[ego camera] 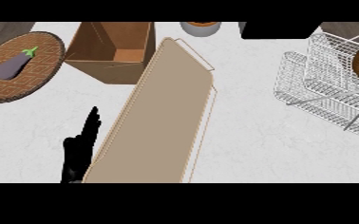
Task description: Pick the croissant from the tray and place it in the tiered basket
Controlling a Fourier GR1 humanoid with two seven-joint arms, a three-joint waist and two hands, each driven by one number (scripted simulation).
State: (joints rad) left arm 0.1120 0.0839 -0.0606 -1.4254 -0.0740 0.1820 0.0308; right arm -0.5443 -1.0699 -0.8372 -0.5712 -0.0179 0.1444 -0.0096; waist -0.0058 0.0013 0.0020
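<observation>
The long beige tray (157,123) lies slanted across the middle of the counter, and nothing rests on it. At the right stands the white wire tiered basket (319,76). A brown rounded thing (356,60) shows inside the basket at the view's right edge. It is mostly cut off, so I cannot tell whether it is the croissant. My left hand (80,147) rests open at the lower left, fingers pointing up, just beside the tray's left rim. My right hand does not show.
An open cardboard box (116,47) stands at the back left of the tray. A round woven mat (35,69) at the far left carries an eggplant (15,65). A grey bowl (201,27) and a black object (280,29) sit along the back edge.
</observation>
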